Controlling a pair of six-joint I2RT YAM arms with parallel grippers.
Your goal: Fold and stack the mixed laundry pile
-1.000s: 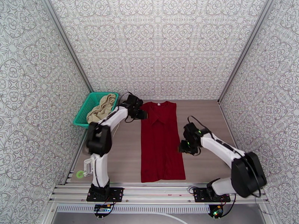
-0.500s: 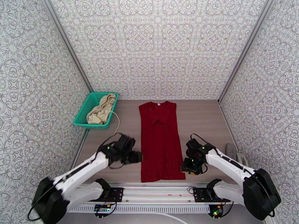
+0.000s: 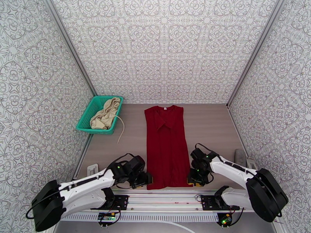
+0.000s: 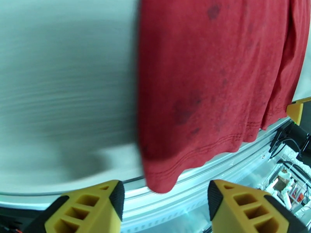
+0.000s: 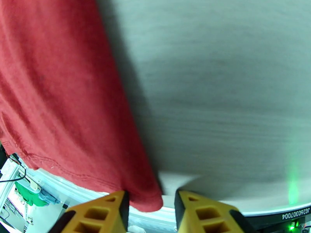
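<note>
Altogether two garments, one red shirt [image 3: 167, 144], one beige garment [image 3: 104, 115]; left pincer [image 4: 165, 194] wide, right pincer [image 5: 151, 200] narrower.

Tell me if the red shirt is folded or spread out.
Partly folded: the red shirt lies flat as a long narrow strip with its sleeves folded in, not yet folded across its length.
</note>
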